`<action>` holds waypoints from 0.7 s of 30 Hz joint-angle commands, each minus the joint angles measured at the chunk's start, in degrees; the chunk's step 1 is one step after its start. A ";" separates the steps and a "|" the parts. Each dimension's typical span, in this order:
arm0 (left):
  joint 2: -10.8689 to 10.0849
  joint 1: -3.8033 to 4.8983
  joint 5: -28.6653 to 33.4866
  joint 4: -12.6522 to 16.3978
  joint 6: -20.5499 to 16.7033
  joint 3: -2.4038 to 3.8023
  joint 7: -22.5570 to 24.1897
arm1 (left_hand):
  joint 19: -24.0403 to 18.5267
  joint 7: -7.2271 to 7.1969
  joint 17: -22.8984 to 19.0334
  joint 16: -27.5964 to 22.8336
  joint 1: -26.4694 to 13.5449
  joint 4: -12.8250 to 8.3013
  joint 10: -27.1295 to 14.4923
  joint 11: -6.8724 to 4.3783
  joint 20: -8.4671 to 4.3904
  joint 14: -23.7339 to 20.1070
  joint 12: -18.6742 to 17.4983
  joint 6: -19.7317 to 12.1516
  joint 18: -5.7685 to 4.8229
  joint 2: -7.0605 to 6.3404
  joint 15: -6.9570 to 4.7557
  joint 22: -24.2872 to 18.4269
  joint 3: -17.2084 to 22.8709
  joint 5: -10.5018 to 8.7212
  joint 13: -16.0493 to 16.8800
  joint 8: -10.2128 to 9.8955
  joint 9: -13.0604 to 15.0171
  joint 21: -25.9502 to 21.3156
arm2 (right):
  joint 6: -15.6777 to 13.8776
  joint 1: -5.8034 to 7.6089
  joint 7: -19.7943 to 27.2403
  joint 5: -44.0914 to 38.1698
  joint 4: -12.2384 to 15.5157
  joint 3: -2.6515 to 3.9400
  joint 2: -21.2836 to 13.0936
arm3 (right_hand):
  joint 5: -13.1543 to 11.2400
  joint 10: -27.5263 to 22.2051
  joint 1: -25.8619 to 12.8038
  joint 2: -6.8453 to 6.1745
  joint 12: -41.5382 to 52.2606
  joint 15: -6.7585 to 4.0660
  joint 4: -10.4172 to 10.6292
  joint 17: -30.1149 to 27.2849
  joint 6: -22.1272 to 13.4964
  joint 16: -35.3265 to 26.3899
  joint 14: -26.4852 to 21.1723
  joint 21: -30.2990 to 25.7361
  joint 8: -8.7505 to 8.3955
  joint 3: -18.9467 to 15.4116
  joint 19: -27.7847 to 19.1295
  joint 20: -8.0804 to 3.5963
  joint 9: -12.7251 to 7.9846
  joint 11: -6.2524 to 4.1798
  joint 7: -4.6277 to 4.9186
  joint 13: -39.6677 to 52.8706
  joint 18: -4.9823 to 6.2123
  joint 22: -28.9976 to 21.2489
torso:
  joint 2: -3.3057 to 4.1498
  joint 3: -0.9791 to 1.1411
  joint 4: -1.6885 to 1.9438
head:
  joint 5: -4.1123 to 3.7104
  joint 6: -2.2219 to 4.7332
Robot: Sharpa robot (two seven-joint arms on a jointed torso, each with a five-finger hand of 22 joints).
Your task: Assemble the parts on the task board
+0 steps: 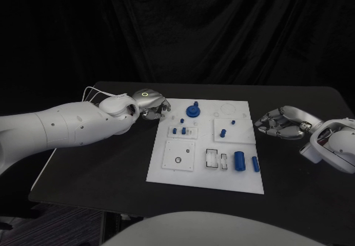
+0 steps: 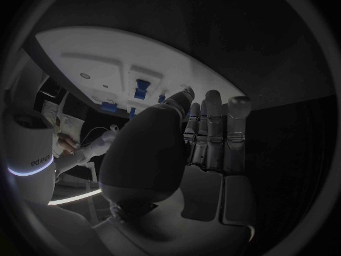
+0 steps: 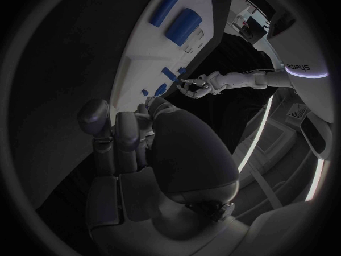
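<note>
Flanking the task board point(image 1: 166, 171), the left hand point(image 1: 152, 106) and right hand point(image 1: 281, 123) hold nothing, fingers loosely curled; "Sharpa" is legible on the robot's body.

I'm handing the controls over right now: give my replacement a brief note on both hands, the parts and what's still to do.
Left hand: beside the task board, at its far left corner, holding nothing.
Right hand: off the board's right edge, fingers curled, holding nothing.
Parts: blue round piece stands at the far middle; small pegs stand mid-board; large cylinder and slim cylinder lie loose near the right edge.
Left to do: the two loose cylinders, apparently; neither is gripped yet.
</note>
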 commanded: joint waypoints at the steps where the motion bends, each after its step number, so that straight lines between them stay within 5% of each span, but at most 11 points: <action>1: -1.56 0.06 16.35 1.26 -5.59 0.04 7.59 | -4.86 0.93 -0.61 -1.68 0.04 0.47 -0.58 1.44 0.60 -2.17 0.42 0.65 1.32 -0.23 1.01 -2.43 0.35 0.51 0.01 0.26 -0.06 -7.12 | -1.52 0.98 -1.27 -0.02 0.51 0.06 -0.13 | -0.26 -2.16 0.36 -0.23 -2.02 -0.01 0.07 -0.91 0.45 -0.92 -0.80 -1.26 0.25 0.62 -0.83 0.12 -0.10 -0.03 -0.04 -2.89 0.67 -0.56 | -0.01 -0.03 0.03 | 0.10 -0.02; 3: -2.95 0.13 25.97 2.02 -5.34 0.04 13.48 | -11.46 1.74 -1.22 -3.84 0.02 1.22 -1.64 2.11 1.64 -5.94 1.01 1.35 1.94 0.02 2.45 -5.11 0.33 0.79 0.08 0.46 -0.03 -15.30 | -1.71 2.10 -1.96 -0.35 0.86 0.06 0.02 | -0.27 -4.83 0.38 -0.53 -5.12 -0.09 -0.06 0.49 0.49 0.52 0.28 0.36 0.33 1.06 0.31 0.06 -0.16 -0.07 -0.06 -6.96 0.31 0.26 | 0.00 -0.04 0.01 | 0.25 -0.02; 6: -4.91 0.19 40.29 3.27 -3.42 0.04 23.01 | -16.30 2.29 -2.07 -6.48 0.29 1.61 -2.50 3.12 2.57 -10.78 1.91 1.70 1.21 0.60 4.08 -5.57 0.07 3.77 0.14 0.58 0.03 -18.54 | -1.01 4.20 -3.82 -1.38 1.36 0.06 0.47 | -0.26 -9.40 0.21 -1.56 -9.90 -0.05 -0.23 -0.02 0.47 0.16 0.22 -0.20 0.41 1.32 0.35 0.03 -0.21 -0.03 0.01 -13.04 0.39 0.11 | 0.03 -0.07 -0.06 | 0.62 -0.02; 7: -5.69 0.20 45.43 3.95 -2.42 0.04 26.21 | -20.67 2.13 -3.34 -8.69 1.47 1.26 -2.10 2.85 2.92 -13.20 3.04 2.29 0.62 1.40 4.81 -5.75 0.01 4.35 0.06 1.00 0.26 -21.02 | -0.37 5.06 -4.96 -1.88 1.58 0.06 0.66 | -0.25 -10.01 0.00 -1.97 -10.74 0.01 -0.17 -0.22 0.25 -0.03 0.08 -0.53 0.29 1.28 0.21 0.06 -0.27 0.02 0.10 -13.74 0.43 -0.01 | 0.02 -0.08 -0.09 | 0.75 -0.02; 8: -6.72 0.21 52.35 5.09 -0.86 0.03 29.99 | -30.20 1.87 -6.99 -15.69 1.38 2.16 -4.06 2.66 2.00 -20.82 3.46 1.46 0.33 2.27 4.48 -7.14 -0.89 4.58 -0.80 0.74 0.18 -26.85 | 0.39 5.93 -6.17 -2.47 1.79 0.06 0.83 | -0.35 -10.82 -0.45 -2.77 -12.17 0.18 0.00 -0.65 -0.28 -0.44 -0.24 -1.38 0.04 1.22 -0.17 0.16 -0.40 0.18 0.29 -14.44 0.55 -0.33 | 0.02 -0.08 -0.10 | 0.79 -0.02; 9: -7.29 0.22 56.21 5.80 0.24 0.03 31.84 | -31.66 1.81 -8.14 -17.45 1.17 2.57 -4.83 2.72 2.11 -22.23 3.39 1.15 0.06 2.50 4.81 -7.80 -1.35 4.70 -1.24 0.65 0.13 -28.27 | 1.31 6.87 -7.53 -3.27 2.00 0.06 1.04 | -0.35 -12.40 -0.67 -3.55 -14.19 0.47 -0.01 -1.88 -1.08 -1.68 -1.28 -3.65 -0.25 1.36 -1.37 0.38 -0.51 0.59 0.60 -15.35 0.91 -1.25 | 0.01 -0.11 -0.06 | 0.72 -0.02; 14: -10.05 0.23 77.32 10.49 9.79 0.03 38.57 | -39.49 3.16 -15.33 -27.81 -0.57 5.55 -12.65 4.91 3.33 -30.48 0.28 -5.04 -1.41 3.87 7.24 -15.37 -4.22 6.12 -6.14 -0.12 -3.55 -38.93 | 3.32 9.37 -11.28 -9.40 2.18 0.07 2.78 | 0.75 -15.60 -0.38 -4.52 -19.72 1.35 -1.17 -5.35 -1.15 -5.16 -5.15 -10.19 0.46 2.28 -5.45 1.15 -0.05 1.54 1.24 -18.41 1.96 -3.59 | 0.03 -0.09 -0.08 | 0.35 -0.02; 16: -10.64 0.23 82.57 11.99 13.09 0.02 39.66 | -46.04 4.29 -20.62 -36.90 -1.84 6.87 -19.90 6.36 3.66 -42.10 -3.53 -10.64 -2.56 5.32 8.51 -18.54 -4.86 6.38 -8.72 -1.21 -5.76 -43.99 | 3.34 9.77 -11.73 -12.39 2.00 0.07 3.53 | 0.68 -16.39 -0.40 -4.74 -21.16 1.54 -1.64 -5.62 -1.31 -5.35 -5.67 -10.97 0.56 2.37 -5.99 1.35 0.04 1.81 1.36 -19.34 2.08 -3.74 | 0.09 -0.08 -0.15 | 0.05 -0.02; 17: -10.98 0.22 85.16 12.93 14.90 0.02 40.22 | -51.27 4.95 -24.00 -42.27 -2.63 7.51 -22.88 6.38 3.76 -48.04 -5.11 -16.05 -3.01 5.85 9.31 -25.32 -5.51 9.34 -9.95 -0.75 -8.27 -47.13 | 3.18 9.91 -11.94 -14.29 1.91 0.07 3.96 | 0.59 -17.18 -0.40 -4.92 -22.01 1.65 -1.86 -5.94 -1.35 -5.64 -6.06 -11.66 0.60 2.41 -6.41 1.42 0.08 1.90 1.39 -19.81 2.22 -3.94 | 0.06 -0.05 -0.12 | -0.11 -0.02; 18: -11.25 0.22 86.82 13.71 16.16 0.02 40.63 | -56.58 4.77 -26.40 -45.44 -2.95 7.65 -27.02 6.30 4.08 -50.92 -7.16 -19.13 -2.78 6.88 9.40 -35.71 -6.82 10.32 -12.98 -0.78 -10.57 -47.84 | 2.96 9.94 -12.12 -15.80 1.88 0.07 4.27 | 0.36 -17.76 -0.43 -5.03 -22.74 1.74 -2.06 -6.08 -1.43 -5.75 -6.31 -12.12 0.61 2.46 -6.70 1.49 0.10 1.99 1.42 -20.24 2.31 -4.05 | 0.04 -0.06 -0.04 | -0.47 -0.02; 21: -12.12 0.20 90.37 16.25 19.38 0.01 41.68 | -58.43 3.98 -28.35 -47.19 -3.50 7.86 -30.94 6.12 5.47 -51.96 -8.39 -21.53 -1.60 9.03 9.73 -41.93 -9.58 12.38 -16.66 -0.95 -13.36 -48.12 | 2.08 9.66 -12.78 -21.02 1.90 0.07 5.06 | -3.92 -18.99 -0.45 -5.22 -25.48 2.06 -2.97 -5.81 -1.42 -5.16 -6.41 -12.04 0.75 3.37 -6.68 1.83 0.25 2.47 1.57 -22.13 2.30 -3.62 | 0.14 -0.20 0.13 | -1.28 -0.02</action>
